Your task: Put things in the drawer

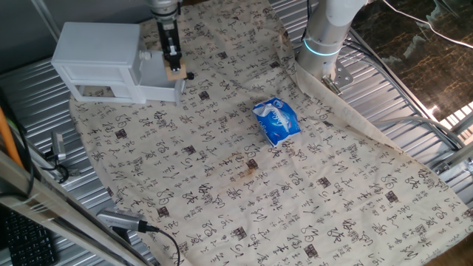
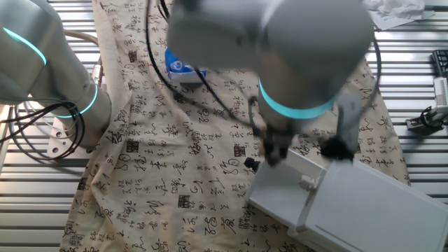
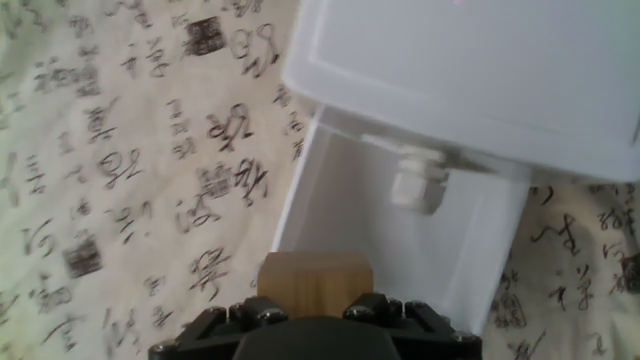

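Note:
The light-tan wooden block (image 3: pixel 315 282) sits between my fingers in the hand view. It also shows as a small tan piece (image 1: pixel 175 73) at the fingertips in one fixed view. My gripper (image 1: pixel 174 68) is shut on the block and holds it above the front of the open drawer (image 3: pixel 400 240). The drawer is pulled out of the white cabinet (image 1: pixel 100 52). Its small dark knob (image 1: pixel 190 75) shows at the front. A small white object (image 3: pixel 418 187) is fixed to the cabinet just above the drawer. In the other fixed view the gripper's dark fingers show under the arm; the drawer (image 2: pixel 283 185) shows below it.
A blue packet (image 1: pixel 276 120) lies on the patterned cloth (image 1: pixel 222 170) right of centre, also in the other fixed view (image 2: pixel 180 70). The arm base (image 1: pixel 325 37) stands at the back right. Cables and metal parts (image 1: pixel 122 220) lie at the front left edge.

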